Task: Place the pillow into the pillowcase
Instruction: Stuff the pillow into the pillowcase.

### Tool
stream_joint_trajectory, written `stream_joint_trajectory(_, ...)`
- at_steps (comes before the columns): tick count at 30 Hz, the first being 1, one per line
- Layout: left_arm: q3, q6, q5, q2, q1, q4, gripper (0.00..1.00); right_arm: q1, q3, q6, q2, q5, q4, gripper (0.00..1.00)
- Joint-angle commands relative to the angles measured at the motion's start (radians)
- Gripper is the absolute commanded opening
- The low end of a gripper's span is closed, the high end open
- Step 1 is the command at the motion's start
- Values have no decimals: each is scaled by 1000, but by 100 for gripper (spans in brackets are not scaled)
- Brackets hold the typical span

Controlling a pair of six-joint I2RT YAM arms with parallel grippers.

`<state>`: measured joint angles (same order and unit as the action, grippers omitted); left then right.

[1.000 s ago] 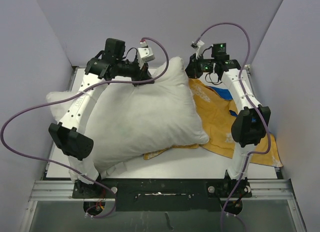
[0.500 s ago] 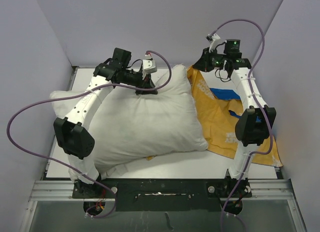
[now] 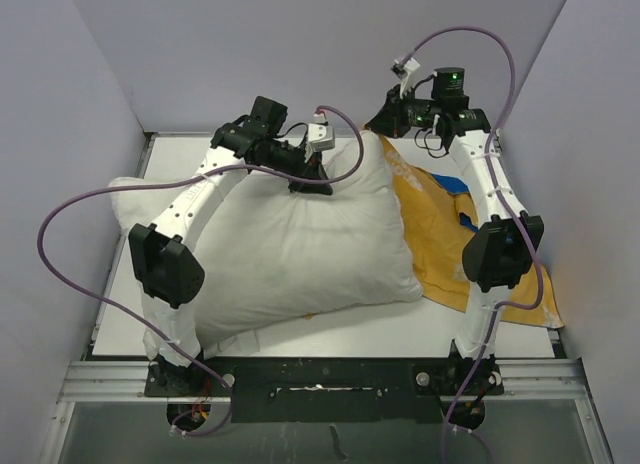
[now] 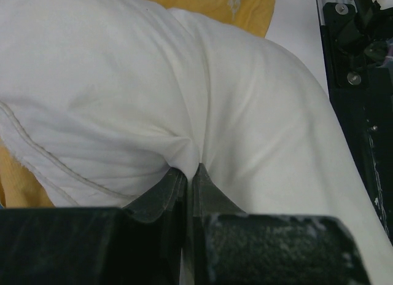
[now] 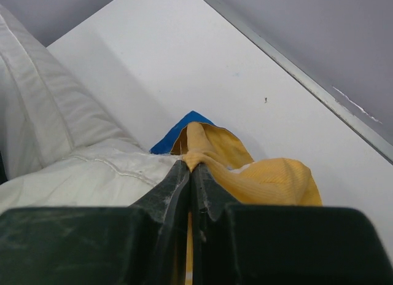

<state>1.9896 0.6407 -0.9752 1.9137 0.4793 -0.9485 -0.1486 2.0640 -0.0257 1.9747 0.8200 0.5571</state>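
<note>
White pillow (image 3: pixel 300 234) fills the middle of the top view, its cloth pinched tight in the left gripper (image 4: pixel 187 173). The right gripper (image 5: pixel 190 166), jaws closed, pinches the yellow pillowcase (image 5: pixel 276 180).

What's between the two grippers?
Top view: the far corner of the pillow, between the left gripper pinching it and the right gripper pinching the pillowcase.

No text legible in any view, faint whitish print on the mustard pillowcase (image 3: pixel 440 234) at upper right too blurred to read, pillow (image 3: pixel 300 234) showing only plain white
</note>
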Motion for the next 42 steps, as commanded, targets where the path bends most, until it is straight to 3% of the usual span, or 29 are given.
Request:
stream_joint_trajectory(1, 51, -2, -63, 32, -6, -44, 0, -23, 57, -57, -83, 35, -132, 0)
stream_joint_trajectory(6, 24, -54, -120, 23, -104, 15, 0, 46, 88, -108, -134, 45, -78, 0)
stream_joint_trajectory(10, 49, -87, -182, 66, -74, 20, 0, 45, 115, -154, -150, -3, -41, 0)
stream_joint_trajectory(14, 100, -46, -140, 123, 20, -54, 0, -39, 154, -211, -116, -43, 16, 0)
stream_joint_trajectory(21, 196, -82, -212, 146, 1, -60, 0, -181, 110, -325, -145, -91, 85, 0)
stream_joint_trajectory(24, 234, -114, -308, 125, -14, -45, 0, -163, 45, -344, -169, -136, 79, 0)
stream_joint_trajectory(27, 201, -120, -345, 66, -9, -27, 0, -62, 34, -268, -169, -159, 37, 0)
stream_joint_trajectory(29, 139, -143, -297, 29, -13, 35, 0, -10, 45, -232, -171, -74, 28, 0)
stream_joint_trajectory(32, 136, -198, -224, 78, -58, 106, 0, -92, 26, -333, -211, 8, 88, 0)
stream_joint_trajectory(37, 254, -366, -70, 215, -158, 230, 0, -237, -41, -491, -286, 29, 214, 0)
stream_joint_trajectory(42, 270, -514, -57, 250, -190, 422, 0, -295, -155, -570, -317, -23, 267, 0)
